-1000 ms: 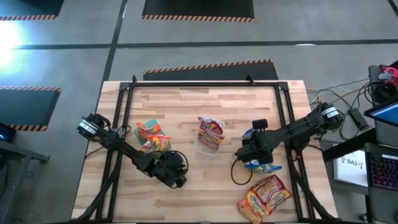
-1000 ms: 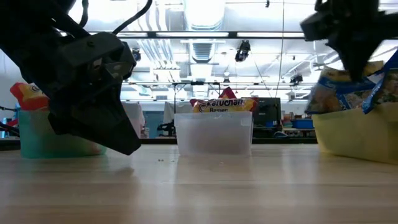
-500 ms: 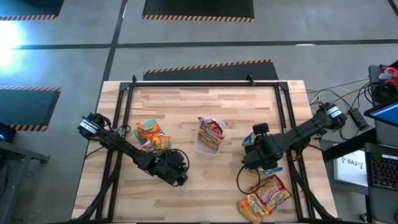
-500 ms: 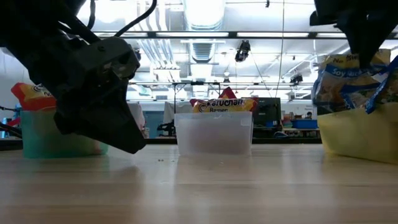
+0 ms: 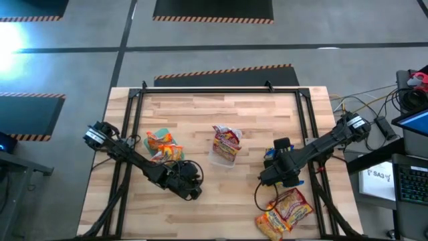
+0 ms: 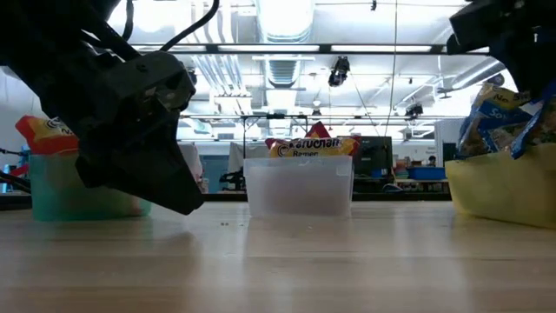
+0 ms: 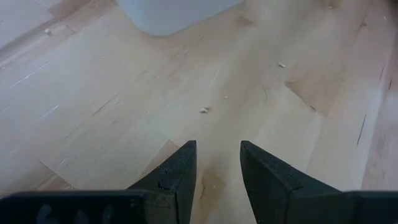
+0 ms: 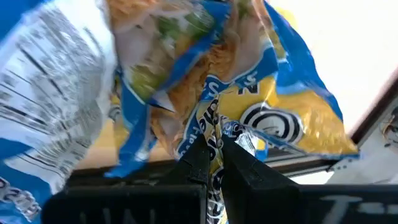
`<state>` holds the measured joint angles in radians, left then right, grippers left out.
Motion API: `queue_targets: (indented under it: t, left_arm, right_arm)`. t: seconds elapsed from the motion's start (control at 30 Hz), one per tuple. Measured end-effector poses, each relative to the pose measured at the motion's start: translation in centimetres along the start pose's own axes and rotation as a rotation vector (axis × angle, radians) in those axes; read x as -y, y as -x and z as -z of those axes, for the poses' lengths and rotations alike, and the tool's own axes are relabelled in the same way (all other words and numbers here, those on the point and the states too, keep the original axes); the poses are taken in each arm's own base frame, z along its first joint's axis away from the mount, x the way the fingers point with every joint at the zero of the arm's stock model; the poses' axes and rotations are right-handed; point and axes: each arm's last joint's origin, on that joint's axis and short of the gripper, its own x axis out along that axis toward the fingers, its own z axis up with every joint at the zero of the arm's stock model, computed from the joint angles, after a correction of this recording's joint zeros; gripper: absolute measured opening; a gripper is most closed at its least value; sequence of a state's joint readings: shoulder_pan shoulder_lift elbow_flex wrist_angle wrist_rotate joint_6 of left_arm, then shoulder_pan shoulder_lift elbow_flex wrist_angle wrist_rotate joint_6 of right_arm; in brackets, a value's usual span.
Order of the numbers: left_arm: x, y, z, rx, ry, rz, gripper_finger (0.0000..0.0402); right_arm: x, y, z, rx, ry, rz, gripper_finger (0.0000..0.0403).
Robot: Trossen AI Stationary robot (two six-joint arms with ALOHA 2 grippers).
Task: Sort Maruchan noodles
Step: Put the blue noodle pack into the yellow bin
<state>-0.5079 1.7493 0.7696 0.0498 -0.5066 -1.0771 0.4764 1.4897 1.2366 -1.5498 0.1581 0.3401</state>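
Blue-yellow noodle packets (image 6: 508, 122) in yellow bin (image 6: 499, 193); red-pink packets (image 6: 301, 145) in clear bin (image 6: 300, 185)

This is a robotics lab or workshop in a large industrial hall. The wooden bench (image 5: 221, 127) stands on a grey concrete floor (image 5: 200, 57) marked with orange-and-black hazard-striped mats (image 5: 214, 9). Right of the bench lie loose cables (image 5: 374, 104), a keyboard (image 5: 409, 181) and a laptop (image 5: 413, 122). Beyond the far side, exposed ceiling ducts (image 6: 287, 65), strip lighting (image 6: 287, 17) and further workstations (image 6: 408, 169) show.
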Motion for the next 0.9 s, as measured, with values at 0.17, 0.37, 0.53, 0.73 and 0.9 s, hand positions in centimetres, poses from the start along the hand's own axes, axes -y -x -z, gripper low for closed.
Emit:
queue_targets:
  t: [0.17, 0.37, 0.53, 0.73, 0.9]
  left_arm:
    - [0.0, 0.0, 0.0, 0.001, 0.002, 0.002, 0.0107]
    - [0.0, 0.0, 0.0, 0.001, 0.002, 0.002, 0.0107]
    - [0.0, 0.0, 0.0, 0.001, 0.002, 0.002, 0.0107]
    - [0.0, 0.0, 0.0, 0.001, 0.002, 0.002, 0.0107]
    - [0.0, 0.0, 0.0, 0.002, 0.006, 0.002, 0.0107]
  right_arm:
    - [-0.4, 0.0, -0.8, 0.079, -0.030, -0.030, 0.0009]
    - [-0.5, -0.1, -1.0, 0.102, -0.146, -0.047, 0.0032]
    - [-0.6, -0.1, -1.0, 0.077, -0.250, -0.098, 0.0043]
    - [-0.7, 0.4, -0.7, 0.027, -0.261, -0.166, 0.0039]
    - [-0.7, 1.1, -0.8, 0.049, -0.262, -0.192, 0.0015]
